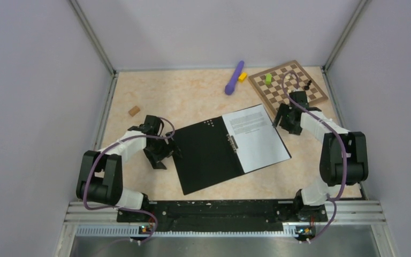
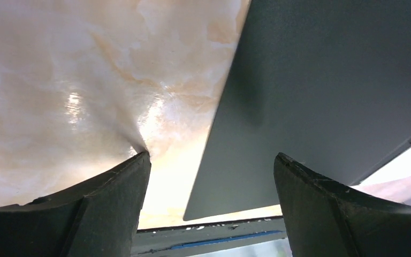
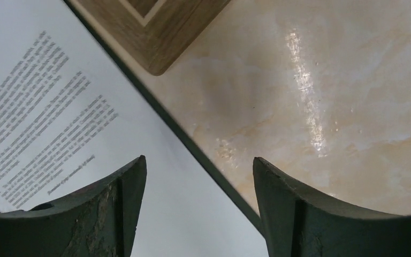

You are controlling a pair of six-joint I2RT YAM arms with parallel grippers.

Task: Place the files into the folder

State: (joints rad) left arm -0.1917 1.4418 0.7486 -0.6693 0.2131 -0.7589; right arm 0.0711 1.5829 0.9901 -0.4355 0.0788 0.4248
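Observation:
The folder (image 1: 206,155) lies open in the middle of the table, black inner faces up. The files (image 1: 256,137), white sheets with printed text, lie flat on its right half. My left gripper (image 1: 168,151) is open and empty, straddling the folder's left edge near its middle. My right gripper (image 1: 283,119) is open and empty, low over the folder's right edge (image 3: 214,166), one finger above the files (image 3: 48,118) and one above bare table.
A brown chessboard (image 1: 288,88) with a few pieces lies at the back right, its corner (image 3: 155,32) close to my right gripper. A purple object (image 1: 234,77) and a yellow block (image 1: 242,76) lie at the back. A small wooden block (image 1: 134,111) lies left.

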